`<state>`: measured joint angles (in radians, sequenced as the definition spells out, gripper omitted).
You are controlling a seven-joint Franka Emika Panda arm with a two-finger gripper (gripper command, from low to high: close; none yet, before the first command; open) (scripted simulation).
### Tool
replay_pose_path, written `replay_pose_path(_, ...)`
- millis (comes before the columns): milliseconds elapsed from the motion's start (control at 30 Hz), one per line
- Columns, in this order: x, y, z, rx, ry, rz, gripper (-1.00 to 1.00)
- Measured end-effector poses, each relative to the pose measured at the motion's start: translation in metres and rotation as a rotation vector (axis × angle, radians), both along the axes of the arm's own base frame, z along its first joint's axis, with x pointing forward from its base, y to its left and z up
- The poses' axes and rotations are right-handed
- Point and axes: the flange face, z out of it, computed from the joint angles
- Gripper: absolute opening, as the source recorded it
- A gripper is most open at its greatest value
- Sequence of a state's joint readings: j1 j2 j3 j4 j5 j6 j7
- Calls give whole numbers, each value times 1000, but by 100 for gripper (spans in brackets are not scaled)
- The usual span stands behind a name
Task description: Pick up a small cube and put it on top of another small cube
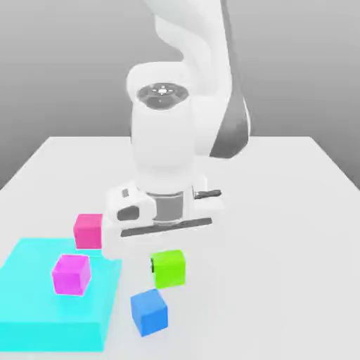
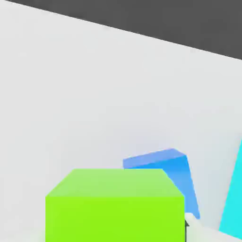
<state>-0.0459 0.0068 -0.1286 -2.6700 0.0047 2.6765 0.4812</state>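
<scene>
Lime-green small cube (image 1: 169, 268) is held in the air above the white table (image 1: 295, 211), directly beneath the gripper (image 1: 167, 261) of your arm (image 1: 190, 84). In the exterior view, note a dark fingertip (image 1: 152, 266) touching the cube's face toward the exterior view's left; the other finger is hidden behind the cube. The fingers hold the cube between them. In the hand view the small cube (image 2: 115, 205) sits close to the camera, with a dark finger edge just beside one of its lower corners.

Observe the blue cube (image 1: 149, 311) on the table lower than the green one, below it in the exterior view and slightly toward that view's left; the two are apart. In the hand view the blue cube (image 2: 165, 175) appears behind the green cube.

At the exterior view's left, a flat cyan platform (image 1: 42, 309) carries a magenta cube (image 1: 71, 274). A pink cube (image 1: 88, 230) stands on the table at the platform's far edge, near the hand's body. The cyan platform (image 2: 234, 203) also shows at the hand view's margin.
</scene>
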Motion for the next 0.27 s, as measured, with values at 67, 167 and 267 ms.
replay_pose_path(67, 3, 12, -18, 0, 0, 30, -100)
replay_pose_path(167, 3, 17, -49, -1, 0, 41, 100)
replay_pose_path(267, 3, 17, -49, -1, 0, 41, 100)
